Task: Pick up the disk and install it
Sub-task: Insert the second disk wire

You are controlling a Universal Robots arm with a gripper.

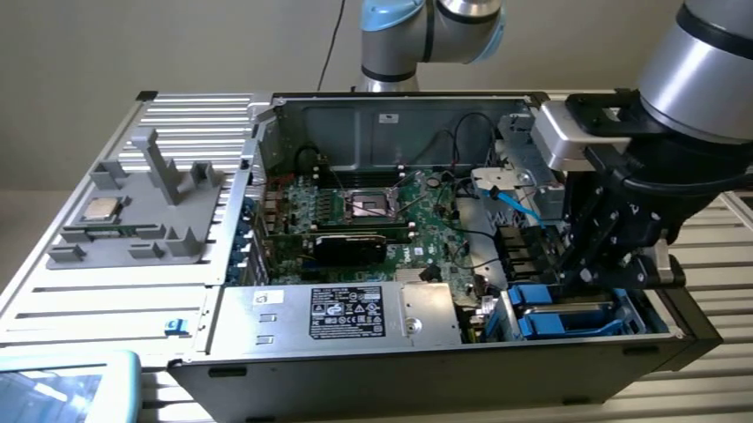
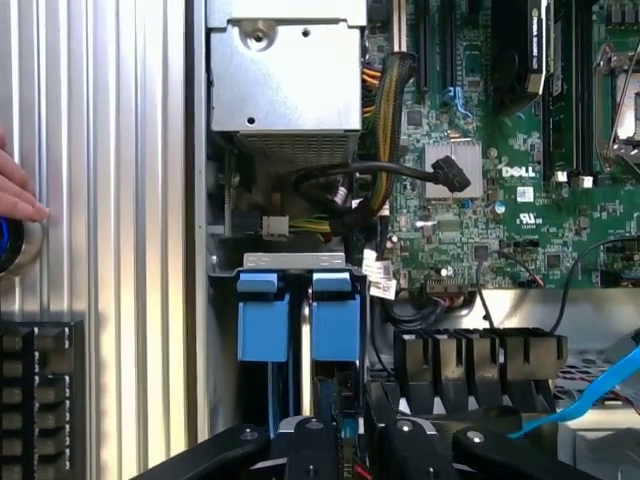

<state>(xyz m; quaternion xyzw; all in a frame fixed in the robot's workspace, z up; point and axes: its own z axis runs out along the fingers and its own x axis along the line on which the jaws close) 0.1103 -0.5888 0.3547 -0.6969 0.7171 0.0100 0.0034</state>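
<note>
Exterior view: an open computer case (image 1: pixel 389 220) lies on a ribbed metal bench (image 1: pixel 106 300), its green motherboard (image 1: pixel 376 220) facing up. At about five o'clock in the case sits the drive bay, and the disk (image 1: pixel 567 315) stands in it, its bright blue carrier visible from above. The gripper (image 1: pixel 606 273) hangs directly over that bay, its black fingers down among the blue frames, touching or nearly touching the carrier tops; whether its fingers clamp the disk or stand free of it cannot be told here. At six o'clock lies the silver power supply box (image 1: pixel 341 313) with a black label. At nine o'clock, outside the case, a grey fixture (image 1: pixel 136 211) carries a small square CPU chip (image 1: pixel 100 209).

Wrist view: two blue carrier handles (image 2: pixel 298 318) stand side by side in the bay, seated just beside the case wall. The gripper's black fingers (image 2: pixel 312 450) sit just beside the carriers; their grip cannot be judged. The motherboard fills the two o'clock region, with black cables (image 2: pixel 400 175) crossing toward the power supply box. A person's fingertips (image 2: pixel 18 195) rest on the bench at nine o'clock.
</note>
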